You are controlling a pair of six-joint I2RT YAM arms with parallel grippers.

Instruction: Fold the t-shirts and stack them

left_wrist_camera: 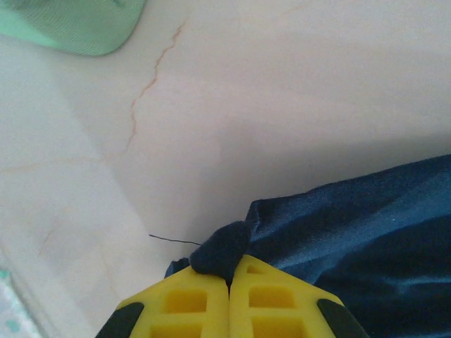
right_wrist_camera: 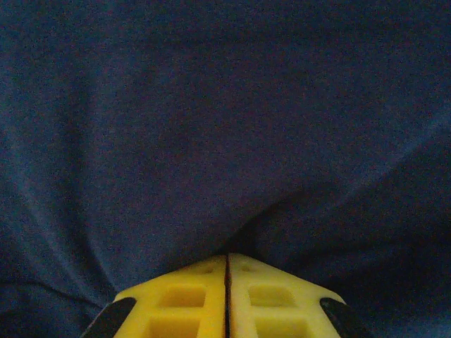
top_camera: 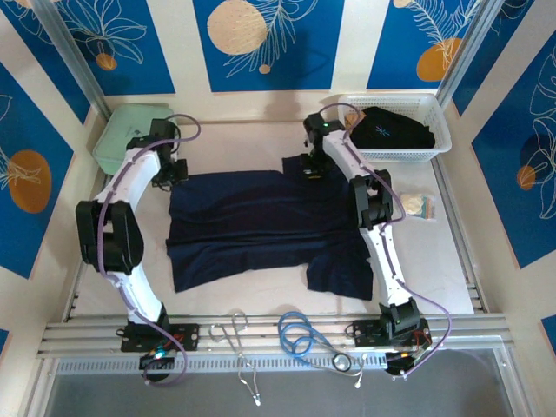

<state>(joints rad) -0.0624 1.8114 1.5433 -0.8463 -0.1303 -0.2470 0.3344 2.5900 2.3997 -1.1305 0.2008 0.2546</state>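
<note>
Jaws both pinch navy t-shirt [top_camera: 261, 221] (black t-shirt [top_camera: 401, 130] bears pale mark [top_camera: 382, 132])

navy t-shirt [left_wrist_camera: 366, 225] cropped, small packet [top_camera: 418, 206] indistinct

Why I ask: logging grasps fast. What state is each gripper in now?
Left gripper: closed, pinching the edge of the navy t-shirt.
Right gripper: closed, pinching fabric of the same navy t-shirt.
</note>
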